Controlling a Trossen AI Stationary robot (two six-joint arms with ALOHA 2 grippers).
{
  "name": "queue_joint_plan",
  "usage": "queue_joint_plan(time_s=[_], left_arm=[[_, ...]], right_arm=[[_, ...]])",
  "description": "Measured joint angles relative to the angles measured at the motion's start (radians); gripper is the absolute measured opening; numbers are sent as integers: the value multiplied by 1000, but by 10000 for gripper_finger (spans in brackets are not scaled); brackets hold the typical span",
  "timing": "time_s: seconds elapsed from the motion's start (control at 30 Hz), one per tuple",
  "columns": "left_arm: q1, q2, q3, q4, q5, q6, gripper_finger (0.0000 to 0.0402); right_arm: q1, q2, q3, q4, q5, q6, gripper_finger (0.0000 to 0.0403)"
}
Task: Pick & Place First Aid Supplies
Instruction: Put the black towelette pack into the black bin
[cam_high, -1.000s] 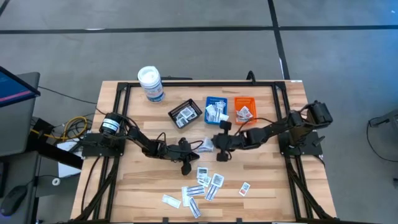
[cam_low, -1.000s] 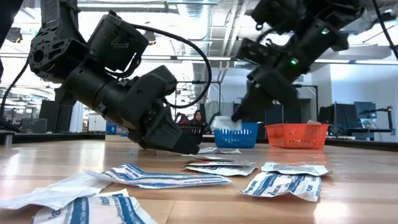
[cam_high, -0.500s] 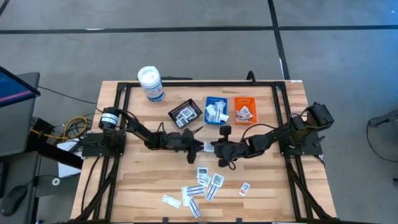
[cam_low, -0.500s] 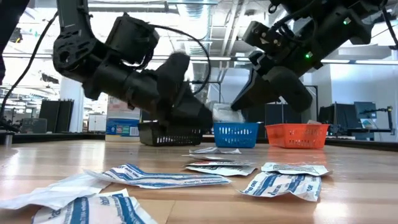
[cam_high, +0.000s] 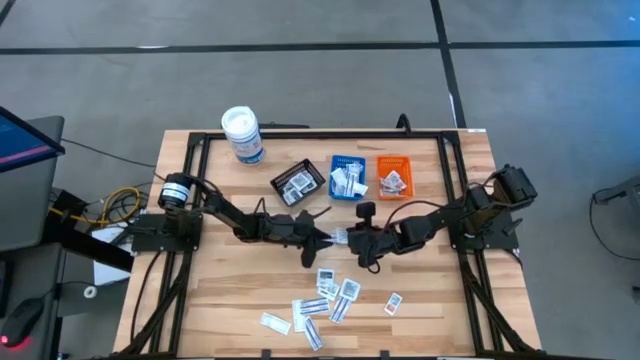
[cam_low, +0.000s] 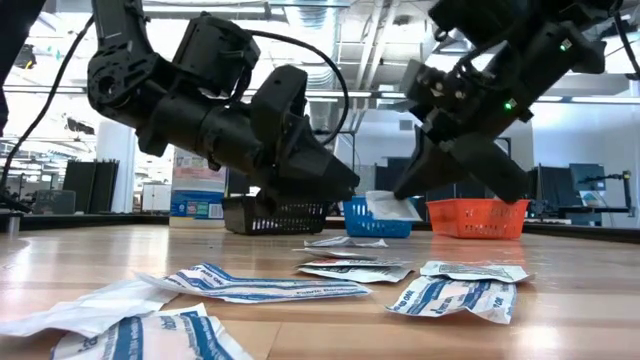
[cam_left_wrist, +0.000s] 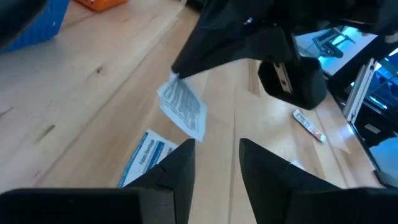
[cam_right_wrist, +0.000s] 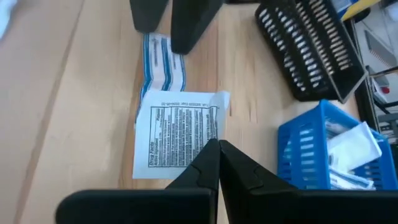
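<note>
Near the table's middle, my right gripper is shut on a white packet with dark print, one of the first aid supplies. My left gripper stands open just left of it, its fingers apart and touching nothing; the packet hangs a little ahead of them. Under both lies a blue-printed packet flat on the wood. Several more packets lie scattered toward the table's near edge. My right gripper pinches the packet between its two fingers at one corner of its edge. The fingers slant down from the table's right side. The packet sticks out beyond the fingertips, tilted, lifted clear of the table.
Behind the grippers stand a black tray, a blue tray and an orange tray, each with packets in it. A white round canister stands at the far left. Bare wood lies to the left and right of the loose packets.
My left gripper has risen from the tabletop, gone toward the table's far edge, and opened. My right gripper has stayed shut on the packet, rolled, and shifted slightly toward the near edge; the packet now hangs lower than before.
</note>
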Motion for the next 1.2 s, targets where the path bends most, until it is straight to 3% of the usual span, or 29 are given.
queue_joint_plan(time_s=[0.1, 0.33, 0.53, 0.77, 0.87, 1.2], left_arm=[[0, 0, 0, 1, 0, -6, 125], [6, 0, 0, 1, -9, -11, 125], [6, 0, 0, 1, -22, 27, 121], [-1, 0, 0, 1, -22, 72, 50], [-1, 0, 0, 0, -22, 72, 12], [-5, 0, 0, 0, -22, 72, 13]], right_arm=[[9, 0, 0, 10, 5, 0, 0], [8, 0, 0, 216, -24, 0, 0], [9, 0, 0, 233, -74, -10, 0], [8, 0, 0, 220, -75, -23, 4], [8, 0, 0, 220, -77, -26, 18], [-2, 0, 0, 215, -74, 71, 102]])
